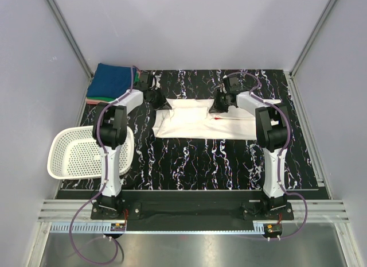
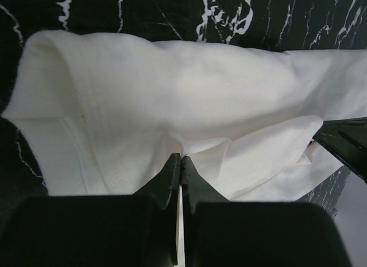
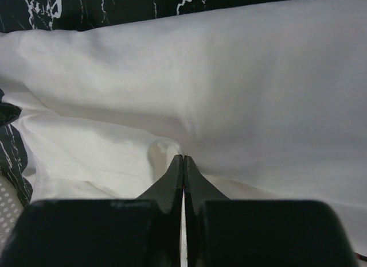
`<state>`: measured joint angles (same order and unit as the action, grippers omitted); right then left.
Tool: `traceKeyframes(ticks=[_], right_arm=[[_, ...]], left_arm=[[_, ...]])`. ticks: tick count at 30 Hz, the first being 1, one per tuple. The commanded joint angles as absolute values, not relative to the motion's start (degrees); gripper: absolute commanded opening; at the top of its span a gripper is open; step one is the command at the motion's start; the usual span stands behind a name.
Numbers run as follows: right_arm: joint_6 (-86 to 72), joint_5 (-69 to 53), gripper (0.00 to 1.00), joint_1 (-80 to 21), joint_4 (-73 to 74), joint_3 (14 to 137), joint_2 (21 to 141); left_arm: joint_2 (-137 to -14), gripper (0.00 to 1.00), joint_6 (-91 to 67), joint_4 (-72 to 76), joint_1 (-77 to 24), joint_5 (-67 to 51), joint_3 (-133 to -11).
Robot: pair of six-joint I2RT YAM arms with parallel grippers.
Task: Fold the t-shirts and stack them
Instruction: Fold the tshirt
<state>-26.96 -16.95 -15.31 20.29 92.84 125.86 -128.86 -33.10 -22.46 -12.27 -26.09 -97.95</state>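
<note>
We have the left claw (image 2: 181, 159) and the right claw (image 3: 183, 158) each pressed together on a pinch of the white t-shirt (image 1: 200, 122), which lies mid-counter (image 1: 189, 163). We should lift both evenly, edge taut, folding clear of the folded stack (image 1: 110, 80).

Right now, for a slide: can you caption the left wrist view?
Left end effector shut on a fold of the white shirt, marbled table behind.

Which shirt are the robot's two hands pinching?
The white t-shirt, lying mid-table. The left gripper and right gripper are both shut on its cloth. The other shirts sit in a folded stack, blue on top, at the far left corner.
</note>
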Motion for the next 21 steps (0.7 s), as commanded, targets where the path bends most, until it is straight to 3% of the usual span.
traceKeyframes(ticks=[1,5,10,12,17,21], right_arm=[[-27.95,-13.98,0.00,-14.68,16.79,90.97,123.14],[-28.83,-14.41,0.00,-14.50,15.03,89.04,122.34],[-29.18,-16.43,0.00,-14.59,14.33,89.12,122.17],[-29.53,-17.31,0.07,-14.50,13.71,88.95,121.38],[-29.80,-17.31,0.14,-14.50,13.27,89.03,119.45],[-29.97,-20.82,0.33,-14.50,12.66,89.91,119.18]], left_arm=[[-127.35,0.00,-34.98,-20.48,-10.99,-23.56,-97.38],[-127.97,0.00,-35.59,-19.87,-10.90,-24.87,-97.82],[-127.80,0.26,-36.56,-16.26,-10.99,-29.96,-97.03],[-127.27,0.37,-36.04,-16.79,-10.99,-29.88,-96.95],[-124.37,0.39,-33.58,-19.95,-10.99,-25.50,-96.77],[-125.77,0.42,-31.82,-23.11,-10.99,-24.17,-99.57]])
